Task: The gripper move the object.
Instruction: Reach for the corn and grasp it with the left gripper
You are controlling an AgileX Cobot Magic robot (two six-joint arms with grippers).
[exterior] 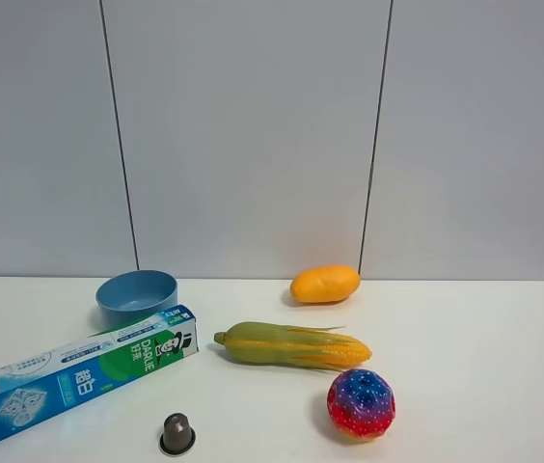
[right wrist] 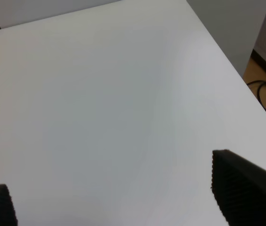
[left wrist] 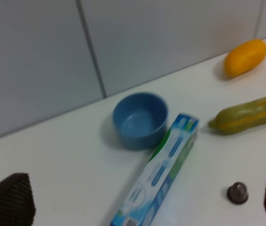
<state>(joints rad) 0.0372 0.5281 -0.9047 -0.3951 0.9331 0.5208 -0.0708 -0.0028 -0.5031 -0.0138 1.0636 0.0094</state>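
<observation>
Corn (exterior: 291, 345) lies untouched just beside the toothpaste box's (exterior: 79, 371) green end, no arm in high view | left wrist: my left gripper (left wrist: 145, 197) gapes wide, empty, high above the table | right wrist: my right gripper (right wrist: 107, 183) wide, empty, box unseen | whole move remains

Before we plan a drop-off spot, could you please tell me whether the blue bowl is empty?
Empty. The left wrist view looks into the upright blue bowl and shows only its bare blue floor.
</observation>
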